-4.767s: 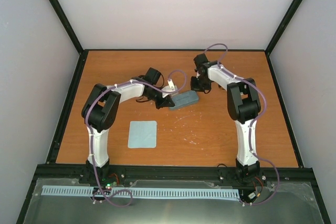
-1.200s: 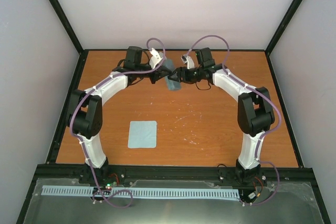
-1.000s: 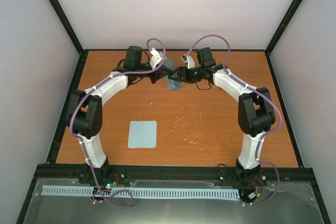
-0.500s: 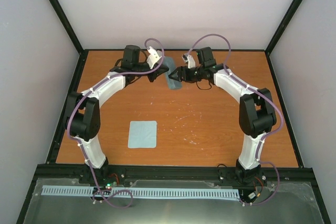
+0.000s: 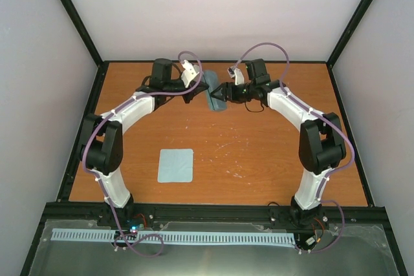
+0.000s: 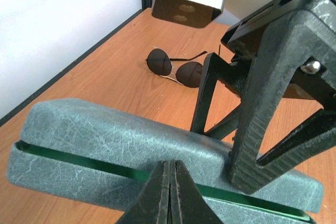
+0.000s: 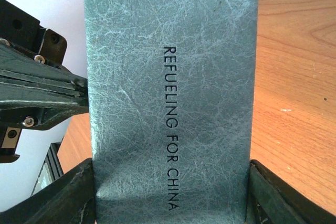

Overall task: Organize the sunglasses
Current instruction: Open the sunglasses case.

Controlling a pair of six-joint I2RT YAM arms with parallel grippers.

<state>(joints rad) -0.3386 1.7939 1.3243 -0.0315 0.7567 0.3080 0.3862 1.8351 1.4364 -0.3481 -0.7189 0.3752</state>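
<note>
Lifted case carried rearward, sunglasses beyond left hand

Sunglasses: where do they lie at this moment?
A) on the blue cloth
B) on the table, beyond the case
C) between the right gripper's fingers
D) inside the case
B: the left wrist view shows the sunglasses lying on the table, beyond the case and apart from it.
</note>
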